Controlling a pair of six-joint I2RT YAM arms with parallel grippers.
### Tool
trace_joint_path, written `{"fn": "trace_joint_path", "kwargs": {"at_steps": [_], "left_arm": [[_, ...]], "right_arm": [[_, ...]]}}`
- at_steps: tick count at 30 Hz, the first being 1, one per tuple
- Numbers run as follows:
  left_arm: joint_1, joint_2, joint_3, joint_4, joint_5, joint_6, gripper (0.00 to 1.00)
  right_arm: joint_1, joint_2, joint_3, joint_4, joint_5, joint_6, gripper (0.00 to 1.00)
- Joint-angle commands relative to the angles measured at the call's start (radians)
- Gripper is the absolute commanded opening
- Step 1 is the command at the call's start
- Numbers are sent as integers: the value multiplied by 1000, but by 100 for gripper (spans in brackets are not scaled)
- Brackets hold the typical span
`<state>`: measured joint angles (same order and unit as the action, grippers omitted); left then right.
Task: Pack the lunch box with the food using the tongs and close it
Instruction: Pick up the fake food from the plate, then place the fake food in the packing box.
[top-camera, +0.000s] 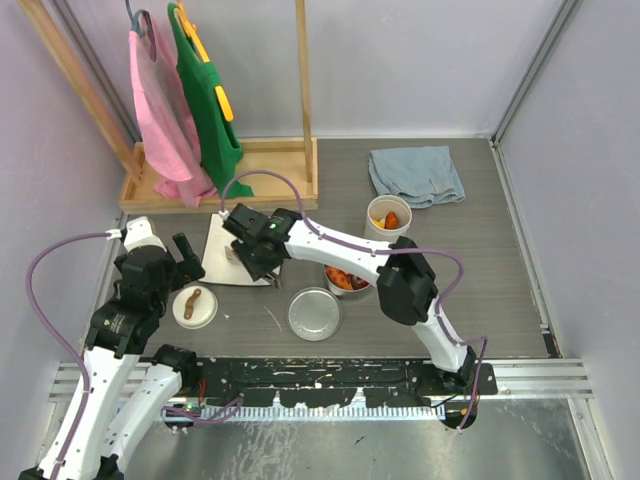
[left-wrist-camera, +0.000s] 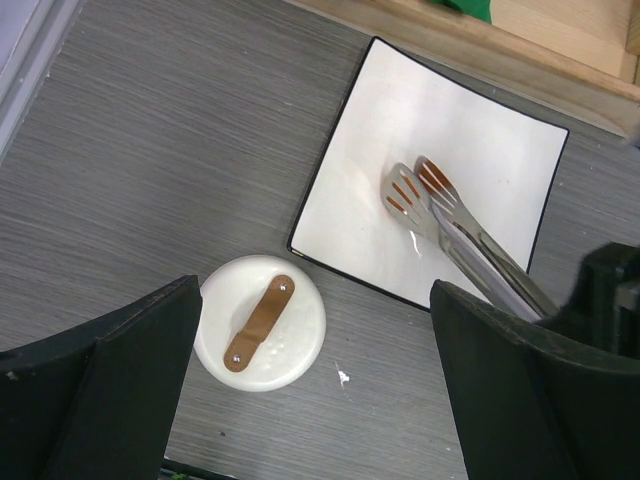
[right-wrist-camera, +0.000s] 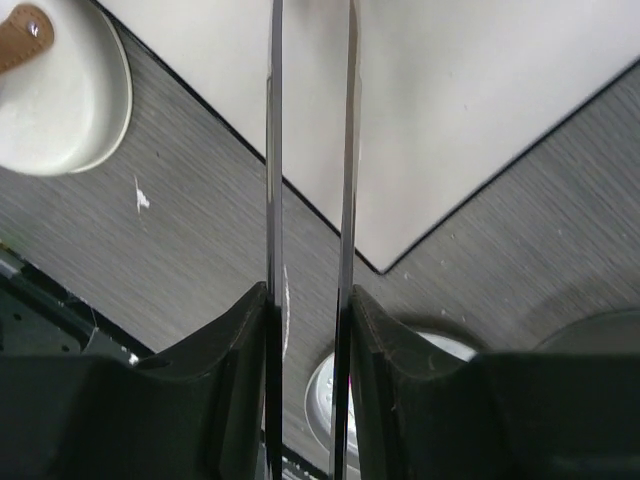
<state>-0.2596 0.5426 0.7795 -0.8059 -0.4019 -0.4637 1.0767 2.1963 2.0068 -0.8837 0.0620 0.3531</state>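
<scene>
My right gripper (top-camera: 258, 250) is shut on the tongs (left-wrist-camera: 450, 220); the fingers (right-wrist-camera: 240, 340) press both thin arms from outside, with a gap still between them. The slotted tong tips rest over the empty white square plate (left-wrist-camera: 380, 130). The white tub (top-camera: 389, 217) holds orange food (top-camera: 391, 218). Just right of the right wrist, the steel tin (top-camera: 347, 279) holds red and orange pieces. Its flat steel lid (top-camera: 315, 313) lies in front. My left gripper (top-camera: 180, 262) hangs wide open and empty above the white lid with the brown handle (left-wrist-camera: 260, 322).
A wooden rack (top-camera: 250, 170) with pink and green garments stands at the back left. A folded blue cloth (top-camera: 415, 175) lies at the back right. The pale lavender walls close in on both sides of the table.
</scene>
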Motion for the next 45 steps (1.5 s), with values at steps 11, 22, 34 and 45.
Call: {"fn": "trace_joint_path", "kwargs": {"at_steps": [11, 22, 34, 45], "left_arm": [[5, 3, 5, 22, -13, -9, 98], [4, 5, 4, 25, -2, -9, 98], [5, 3, 4, 25, 3, -9, 98], [4, -2, 3, 23, 0, -9, 98]], "right_arm": [[-45, -441, -323, 62, 32, 57, 39], [-199, -910, -717, -55, 114, 164, 39], [-208, -966, -830, -111, 147, 210, 40], [-225, -905, -856, -83, 207, 215, 40]]}}
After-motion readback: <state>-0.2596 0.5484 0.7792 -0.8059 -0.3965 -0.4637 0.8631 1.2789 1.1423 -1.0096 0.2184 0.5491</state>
